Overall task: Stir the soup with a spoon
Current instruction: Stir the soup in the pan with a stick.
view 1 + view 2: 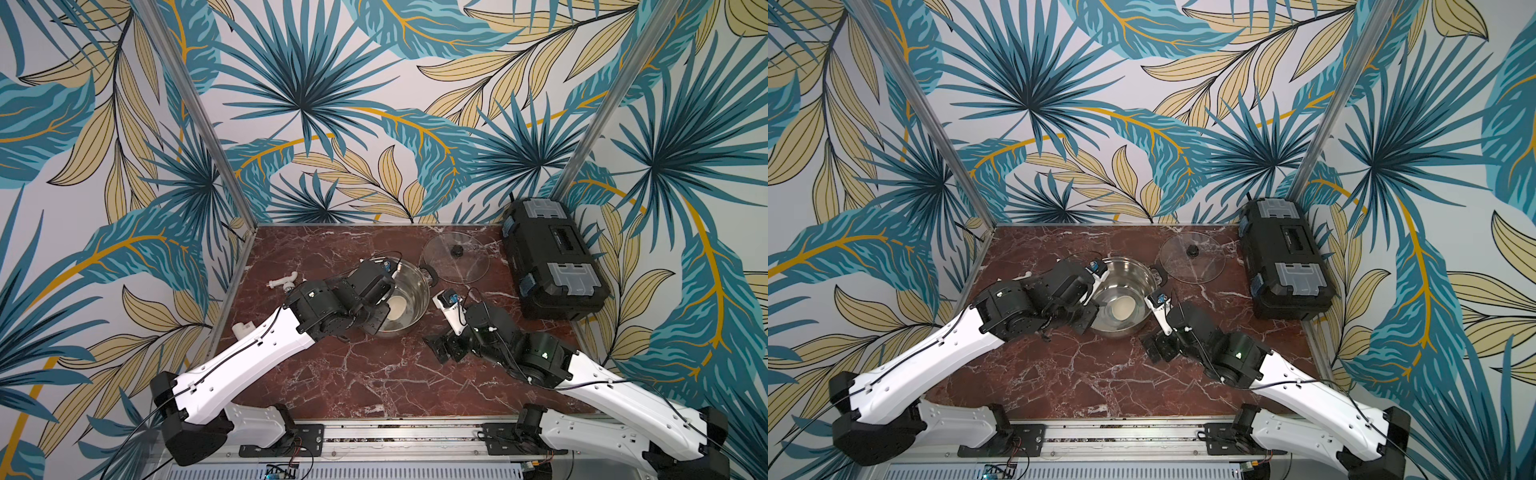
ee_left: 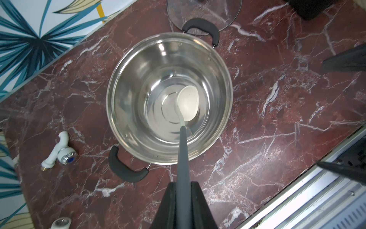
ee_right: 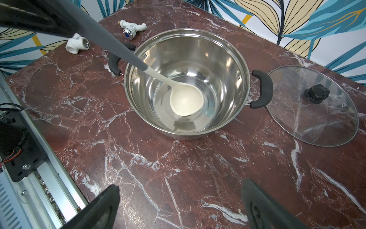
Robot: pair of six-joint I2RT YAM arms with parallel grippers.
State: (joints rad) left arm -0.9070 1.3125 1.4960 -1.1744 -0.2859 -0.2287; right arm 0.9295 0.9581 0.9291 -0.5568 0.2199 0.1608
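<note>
Stirring step in hand: the left end effector [image 2: 183,183] pinches the grey handle of the spoon [image 2: 183,138], its cream bowl low inside the soupless steel pot [image 2: 138,59] on the desk [image 2: 277,123], so the next move likely calls for circling clear of the wall, while the right end effector [image 3: 180,185] hangs spread and empty.

The left hand [image 2: 183,184] ran off its wrist picture's edge, with only two dark fingertips showing, pinched on the spoon's [image 2: 183,158] grey handle. In both top views the wrist covered that grip, the grey handle and the pot [image 1: 415,278] handle nearest the hand. Beyond the hand, the glass lid [image 2: 204,15] and toolbox [image 2: 309,8] were cropped, and beside it an elbow fitting [image 2: 61,223] too. The right hand [image 3: 181,185] showed just two blurred, cropped fingers.
</note>
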